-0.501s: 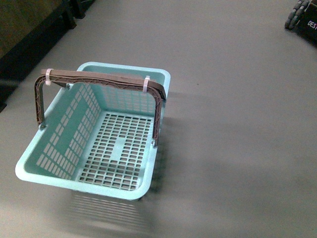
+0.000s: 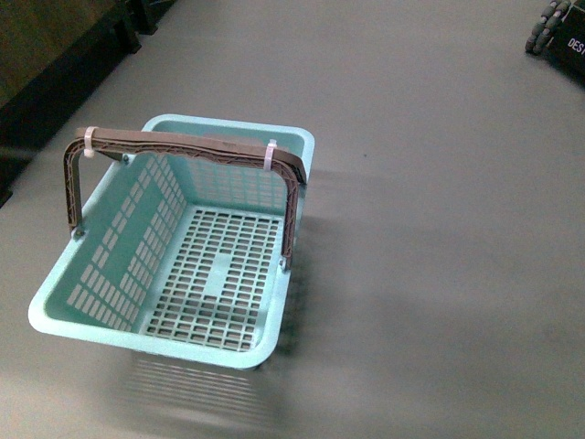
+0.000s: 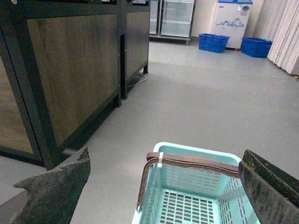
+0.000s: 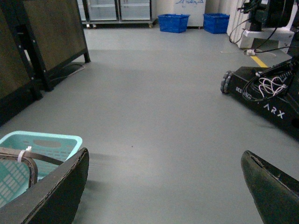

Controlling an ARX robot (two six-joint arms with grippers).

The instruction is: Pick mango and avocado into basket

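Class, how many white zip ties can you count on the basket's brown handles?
2 zip ties: one at the handles' left corner, one at the right corner. More could be hidden.

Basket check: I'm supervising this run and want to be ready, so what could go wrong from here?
1. The brown handles stand upright across the basket opening, so a gripper lowering fruit might catch on them.
2. No mango or avocado shows in any view, and the left gripper and right gripper are open and empty, so finding fruit may take time.
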